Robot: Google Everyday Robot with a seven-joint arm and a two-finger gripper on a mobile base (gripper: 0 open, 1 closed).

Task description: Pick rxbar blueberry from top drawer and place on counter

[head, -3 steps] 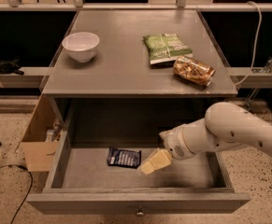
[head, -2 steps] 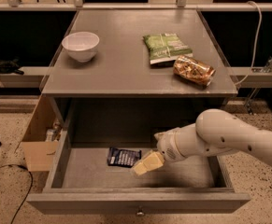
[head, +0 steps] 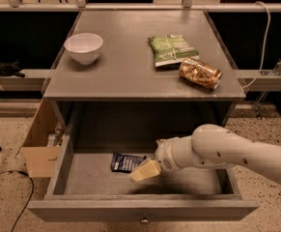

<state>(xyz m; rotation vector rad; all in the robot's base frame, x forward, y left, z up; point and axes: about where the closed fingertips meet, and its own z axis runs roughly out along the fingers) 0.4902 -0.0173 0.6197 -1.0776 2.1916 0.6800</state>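
The rxbar blueberry [head: 126, 162], a small dark navy wrapped bar, lies flat on the floor of the open top drawer [head: 82, 180], left of centre. My gripper [head: 146, 170] reaches into the drawer from the right on a white arm. Its pale fingers hover just right of the bar and slightly in front of it, partly over its right end. The counter [head: 125, 62] is the grey cabinet top above the drawer.
On the counter stand a white bowl [head: 83, 47] at the left, a green snack bag [head: 172, 50] and a crinkly orange-brown packet [head: 200, 73] at the right. A cardboard box [head: 39, 144] sits on the floor left of the cabinet. The drawer knob [head: 143, 221] faces front.
My gripper and arm have moved left inside the drawer, closing in on the navy bar. The bar has not moved.
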